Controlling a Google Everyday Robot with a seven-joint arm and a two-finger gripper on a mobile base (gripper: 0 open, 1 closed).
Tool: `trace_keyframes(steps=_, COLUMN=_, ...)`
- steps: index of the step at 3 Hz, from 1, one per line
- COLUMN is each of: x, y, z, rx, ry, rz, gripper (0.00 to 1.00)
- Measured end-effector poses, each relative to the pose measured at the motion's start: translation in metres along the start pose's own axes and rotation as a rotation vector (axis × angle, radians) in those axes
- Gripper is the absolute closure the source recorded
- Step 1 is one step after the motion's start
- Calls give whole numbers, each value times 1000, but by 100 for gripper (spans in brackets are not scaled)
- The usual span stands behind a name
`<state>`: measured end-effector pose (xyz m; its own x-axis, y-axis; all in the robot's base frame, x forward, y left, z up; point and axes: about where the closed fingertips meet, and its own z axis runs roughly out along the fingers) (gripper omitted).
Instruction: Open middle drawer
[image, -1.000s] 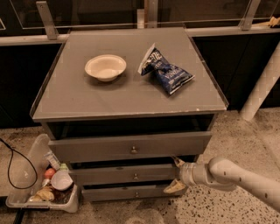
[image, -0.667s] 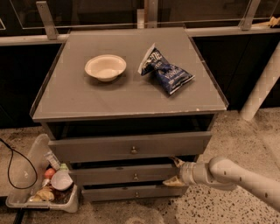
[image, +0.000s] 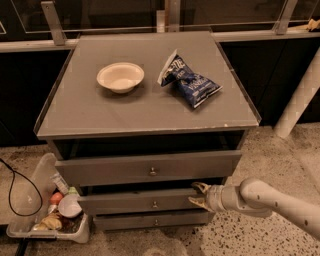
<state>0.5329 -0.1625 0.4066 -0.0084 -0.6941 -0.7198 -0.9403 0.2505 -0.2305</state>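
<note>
The grey cabinet has three drawers. The middle drawer (image: 145, 202) has a low flat front with a small round knob (image: 154, 204) at its centre. It sits slightly proud of the bottom drawer (image: 150, 220). My gripper (image: 199, 195) is at the right end of the middle drawer's front, coming in from the right on a pale arm (image: 260, 199). It is nearly closed, with one finger above the front's top right corner and the other in front of it. The knob is well to the left of it.
The taller top drawer (image: 150, 168) stands slightly out above. On the cabinet top (image: 100, 110) are a white bowl (image: 120, 76) and a blue chip bag (image: 191, 82). A plastic bin of items (image: 47, 220) and a black cable (image: 20, 192) lie on the floor at the left. A white post (image: 300, 95) stands at the right.
My gripper's lower finger has moved up, so the fingers stand much closer together at the drawer's right end. The middle drawer has come out slightly.
</note>
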Motion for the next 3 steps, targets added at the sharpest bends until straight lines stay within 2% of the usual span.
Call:
trace_keyframes(steps=1, x=-4, y=-1, z=-3, rx=0, ry=0, rz=0, gripper=100)
trace_keyframes(steps=3, x=-2, y=4, z=-9, rx=-4, ry=-8, rz=2, gripper=100)
